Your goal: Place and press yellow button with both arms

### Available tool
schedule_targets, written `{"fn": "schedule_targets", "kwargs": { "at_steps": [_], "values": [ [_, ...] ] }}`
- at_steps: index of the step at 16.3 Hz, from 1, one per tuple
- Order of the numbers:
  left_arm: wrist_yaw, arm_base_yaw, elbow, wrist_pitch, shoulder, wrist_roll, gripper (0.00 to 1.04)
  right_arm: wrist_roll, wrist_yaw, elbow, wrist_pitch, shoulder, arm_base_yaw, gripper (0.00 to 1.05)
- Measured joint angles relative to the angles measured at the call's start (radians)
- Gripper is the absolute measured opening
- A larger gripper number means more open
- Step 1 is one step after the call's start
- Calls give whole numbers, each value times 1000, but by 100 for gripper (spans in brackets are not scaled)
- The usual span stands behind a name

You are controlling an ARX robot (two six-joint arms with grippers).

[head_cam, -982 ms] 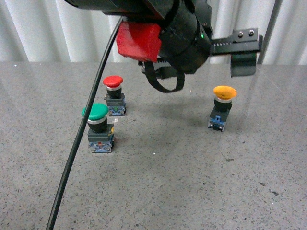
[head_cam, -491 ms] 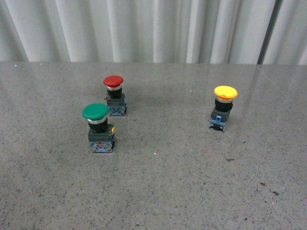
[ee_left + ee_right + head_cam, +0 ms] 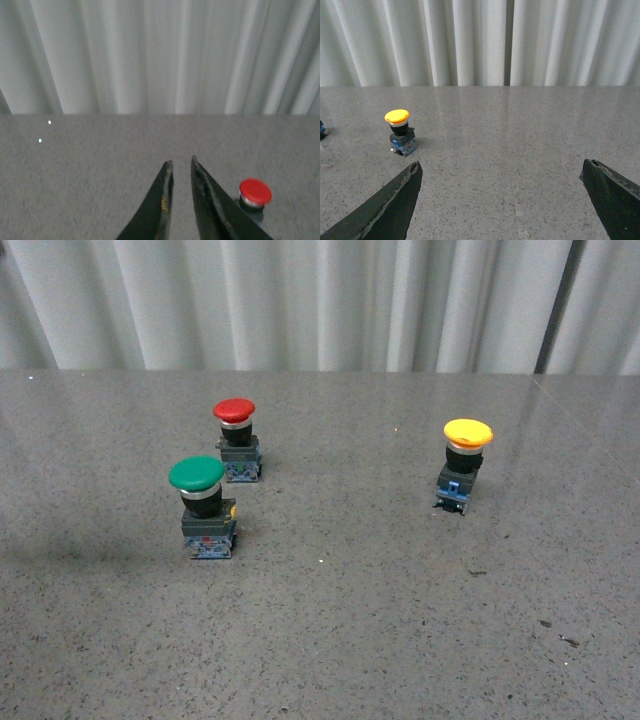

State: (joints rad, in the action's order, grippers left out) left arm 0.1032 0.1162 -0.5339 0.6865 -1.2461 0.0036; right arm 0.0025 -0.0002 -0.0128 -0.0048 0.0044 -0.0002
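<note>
Hiding part of red button (image 3: 255, 191): left claw (image 3: 181, 167).

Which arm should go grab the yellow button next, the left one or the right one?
Probably the right. The yellow button stands on the right side of the table, and the right gripper is wide open with the button ahead of it. The left gripper is nearly closed, near the red button.

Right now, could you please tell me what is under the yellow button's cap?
On the yellow button, the cap tops a black collar and a blue-and-black base standing on the table. The base's underside and far side are hidden.
</note>
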Motion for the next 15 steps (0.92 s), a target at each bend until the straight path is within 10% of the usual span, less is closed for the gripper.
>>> {"fn": "schedule_targets", "kwargs": {
  "at_steps": [15],
  "values": [
    [-102, -116, 444, -39, 500, -3, 2, 0, 0, 0, 0, 0, 0, 98]
  ]
}}
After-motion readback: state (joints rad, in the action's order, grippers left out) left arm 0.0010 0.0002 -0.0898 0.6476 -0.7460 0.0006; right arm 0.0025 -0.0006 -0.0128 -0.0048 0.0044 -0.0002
